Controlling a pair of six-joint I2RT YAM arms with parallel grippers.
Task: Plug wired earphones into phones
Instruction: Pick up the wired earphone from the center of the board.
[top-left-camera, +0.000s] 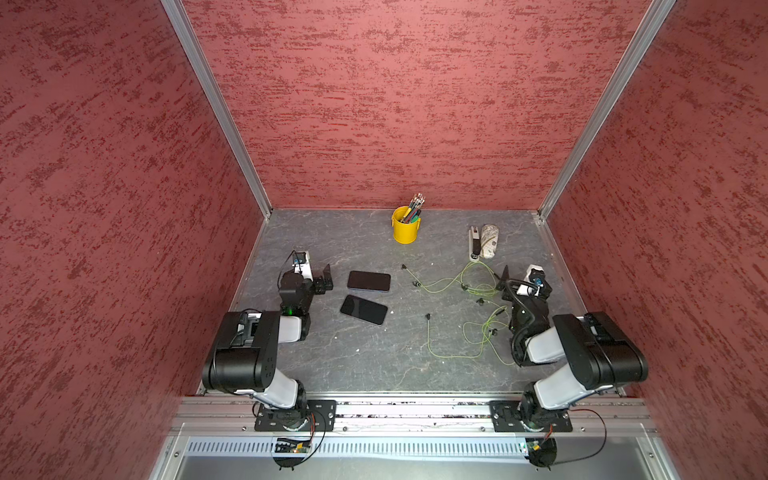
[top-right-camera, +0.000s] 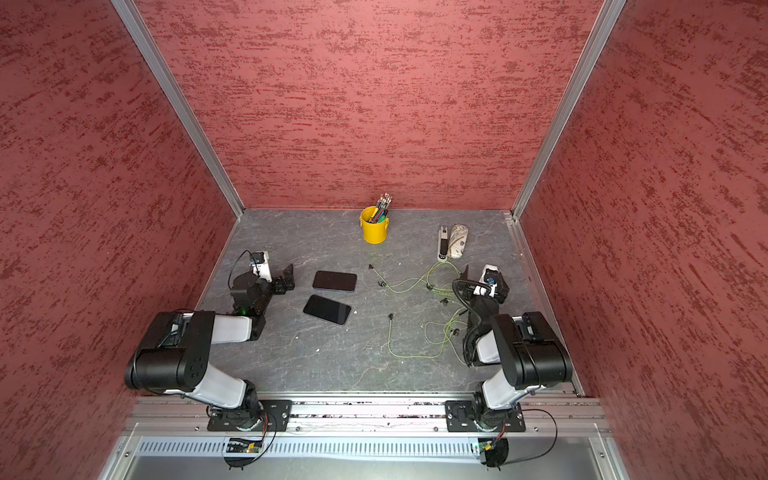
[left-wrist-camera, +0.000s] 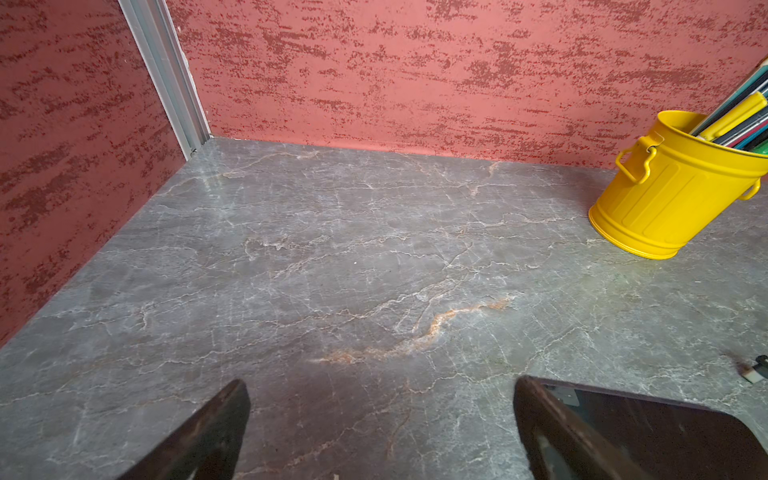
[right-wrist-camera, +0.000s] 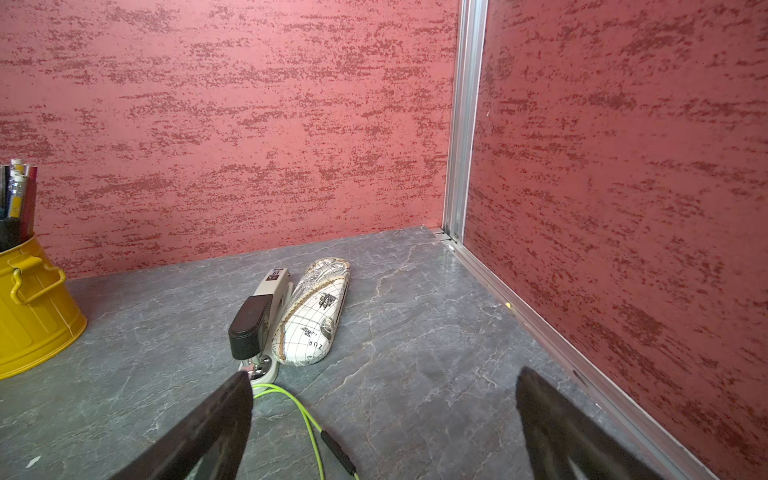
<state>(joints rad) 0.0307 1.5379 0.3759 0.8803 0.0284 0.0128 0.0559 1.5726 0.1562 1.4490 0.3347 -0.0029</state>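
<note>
My left gripper (top-left-camera: 326, 279) hangs with fingers spread, empty, just beside the far phone (top-left-camera: 369, 281); the near phone (top-left-camera: 363, 309) lies angled, closer to my bases. My right gripper (top-left-camera: 503, 281), likewise spread and empty, is at the edge of the tangled wired earphones (top-left-camera: 478, 286). A yellow bucket (top-left-camera: 405, 232), a stapler (top-left-camera: 473, 241) and a patterned case (top-left-camera: 488, 241) sit behind.

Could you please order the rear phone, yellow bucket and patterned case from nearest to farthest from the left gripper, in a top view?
1. Rear phone: right beside the left gripper.
2. Yellow bucket: by the back wall, mid-table.
3. Patterned case: at the back, on the right arm's side.
</note>
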